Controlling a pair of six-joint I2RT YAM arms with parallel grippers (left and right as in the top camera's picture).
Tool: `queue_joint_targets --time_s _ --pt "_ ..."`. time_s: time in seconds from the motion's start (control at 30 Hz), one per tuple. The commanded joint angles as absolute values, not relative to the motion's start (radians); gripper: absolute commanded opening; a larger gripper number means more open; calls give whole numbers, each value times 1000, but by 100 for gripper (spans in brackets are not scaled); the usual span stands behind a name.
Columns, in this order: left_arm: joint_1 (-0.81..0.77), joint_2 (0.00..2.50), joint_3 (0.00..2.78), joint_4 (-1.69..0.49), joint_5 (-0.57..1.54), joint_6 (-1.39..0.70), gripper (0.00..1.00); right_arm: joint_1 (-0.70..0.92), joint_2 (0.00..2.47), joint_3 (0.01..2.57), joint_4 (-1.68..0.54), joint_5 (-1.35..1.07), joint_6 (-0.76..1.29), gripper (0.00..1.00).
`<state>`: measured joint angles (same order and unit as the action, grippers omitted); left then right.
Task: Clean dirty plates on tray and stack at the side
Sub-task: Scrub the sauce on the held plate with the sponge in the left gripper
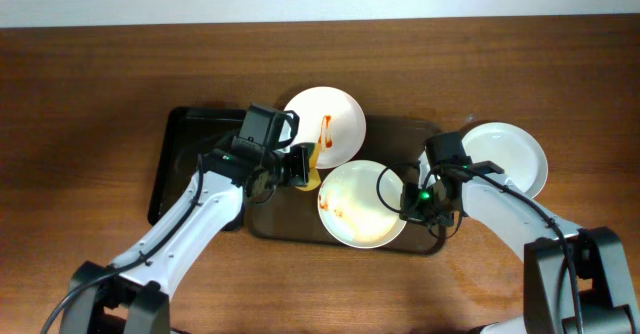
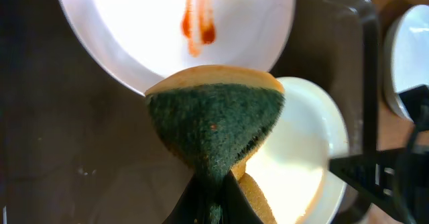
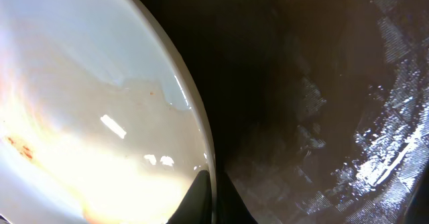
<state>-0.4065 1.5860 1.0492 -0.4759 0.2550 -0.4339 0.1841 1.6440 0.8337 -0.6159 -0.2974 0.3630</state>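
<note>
The brown tray (image 1: 400,134) holds two white plates. The far plate (image 1: 335,114) has an orange-red sauce streak and also shows in the left wrist view (image 2: 134,29). The near plate (image 1: 355,209) has faint orange smears and shows in the left wrist view (image 2: 301,157) and the right wrist view (image 3: 80,103). My left gripper (image 1: 298,166) is shut on a yellow-and-green sponge (image 2: 214,123), held between the two plates. My right gripper (image 1: 408,196) is shut on the near plate's right rim (image 3: 208,177). A third, clean plate (image 1: 510,154) lies on the table right of the tray.
A smaller black tray (image 1: 185,159) lies left of the brown tray, under my left arm. The wooden table (image 1: 90,84) spreads all around. The brown tray's floor (image 3: 335,117) looks wet and streaked.
</note>
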Motion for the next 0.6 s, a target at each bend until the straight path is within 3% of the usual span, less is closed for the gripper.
queue_joint_targets --time_s 0.0,0.4,0.57 --pt "-450 1590 1047 -480 285 -485 0 190 1645 825 -624 -276 353 4" --pt "-650 1838 1045 -355 314 -640 0 190 1645 825 -624 -276 353 4" --pt "-647 1874 1045 -405 155 -640 0 190 1645 825 -624 -276 353 4"
